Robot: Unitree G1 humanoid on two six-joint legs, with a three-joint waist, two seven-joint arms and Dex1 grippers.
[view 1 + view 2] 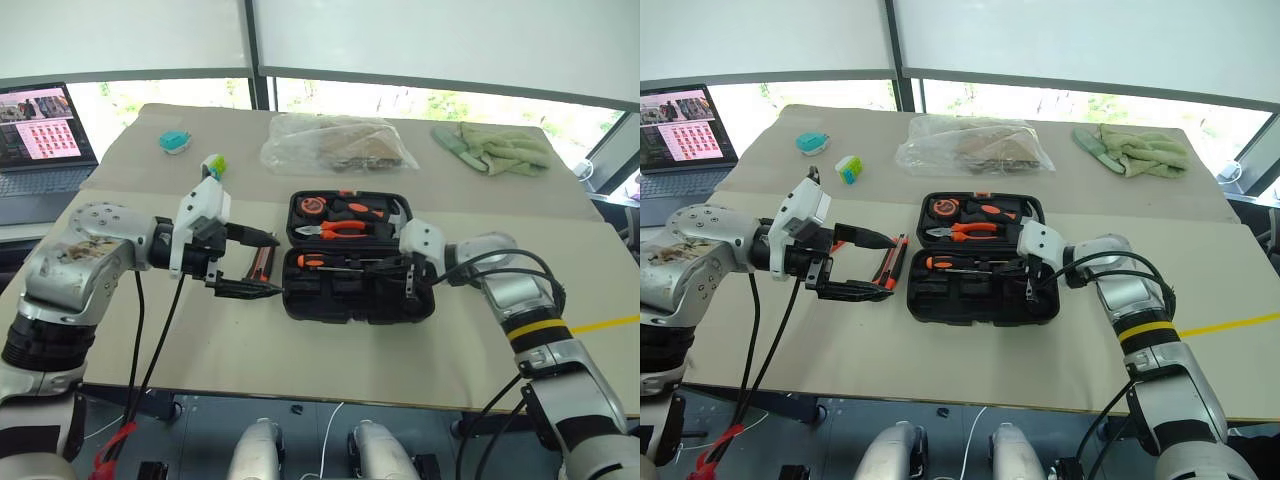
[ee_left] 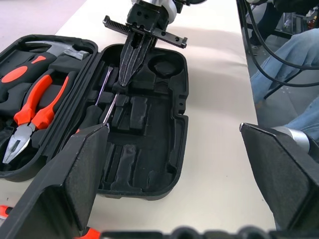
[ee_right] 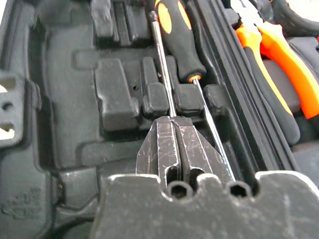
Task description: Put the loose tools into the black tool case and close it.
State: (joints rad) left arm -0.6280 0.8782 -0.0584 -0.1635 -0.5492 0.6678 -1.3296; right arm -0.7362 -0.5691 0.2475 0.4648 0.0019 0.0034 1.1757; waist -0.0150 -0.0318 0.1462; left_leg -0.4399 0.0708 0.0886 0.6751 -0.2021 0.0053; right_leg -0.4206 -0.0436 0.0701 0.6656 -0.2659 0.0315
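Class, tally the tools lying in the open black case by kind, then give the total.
Screwdrivers: 2
Pliers: 1
Hammer: 1
Tape measure: 1
Total: 5

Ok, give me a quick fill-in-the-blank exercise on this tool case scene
1. The book-sized black plastic tool case lies ____ on the table.
2. The right gripper's jaws are ____ on a thin screwdriver's metal shaft.
3. The left gripper's jaws stand ____.
4. The orange-handled pliers lie ____ the case.

Missing words: open; shut; open; inside
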